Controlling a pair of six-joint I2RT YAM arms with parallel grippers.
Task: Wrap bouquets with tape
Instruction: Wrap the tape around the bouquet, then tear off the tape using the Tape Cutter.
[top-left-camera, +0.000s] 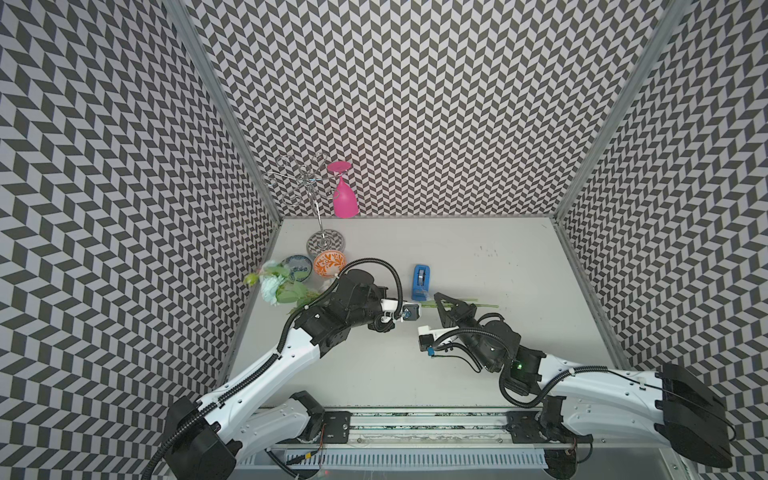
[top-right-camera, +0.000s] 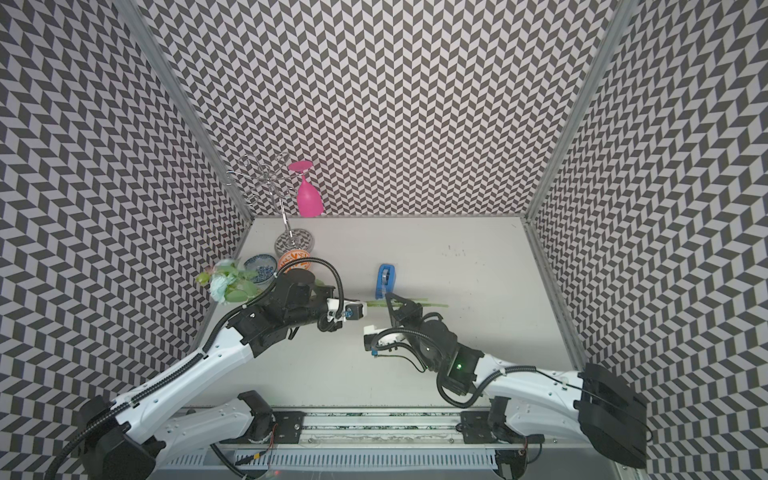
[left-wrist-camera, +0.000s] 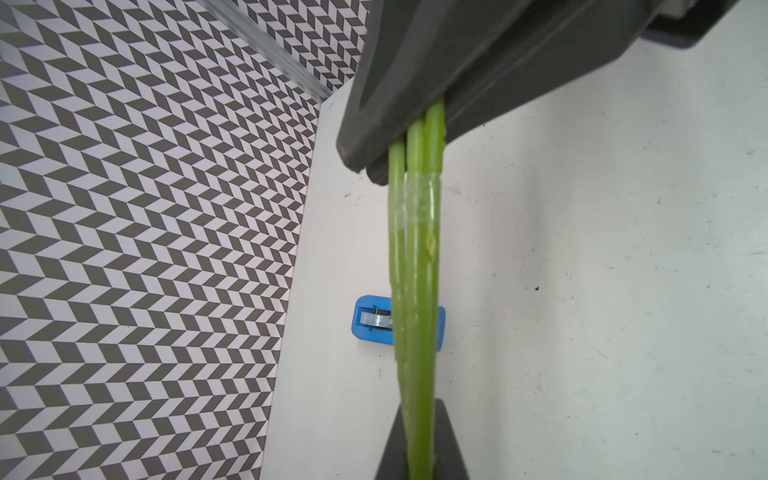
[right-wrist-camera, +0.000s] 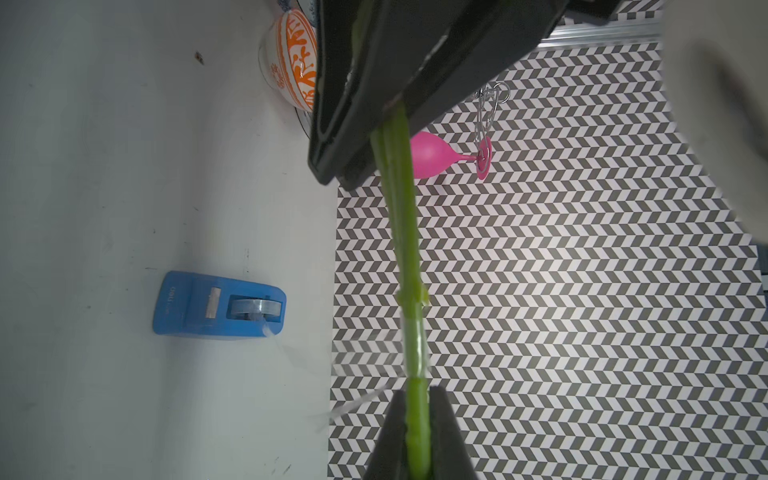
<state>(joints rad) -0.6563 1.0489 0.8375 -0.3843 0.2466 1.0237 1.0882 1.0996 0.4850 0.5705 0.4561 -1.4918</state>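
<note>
The bouquet is held up over the table's left half, its pale aqua blooms (top-left-camera: 275, 284) (top-right-camera: 224, 283) at the left wall and its green stems (top-left-camera: 428, 306) (left-wrist-camera: 415, 257) (right-wrist-camera: 405, 249) running right. My left gripper (left-wrist-camera: 419, 440) is shut on the stems; in both top views its fingers hide under the wrist. My right gripper (top-left-camera: 444, 307) (top-right-camera: 395, 308) (right-wrist-camera: 417, 432) is shut on the same stems a little further right. Clear tape wraps the stems between the two grippers, and a strip trails off toward the blue tape dispenser (top-left-camera: 422, 282) (top-right-camera: 385, 280) (right-wrist-camera: 216, 307) just behind.
An orange-patterned bowl (top-left-camera: 329, 264) and a blue-patterned bowl (top-left-camera: 297, 268) stand behind the blooms. A wire glass rack (top-left-camera: 320, 208) with a pink glass (top-left-camera: 345, 195) hanging upside down stands in the back left corner. Patterned walls close three sides.
</note>
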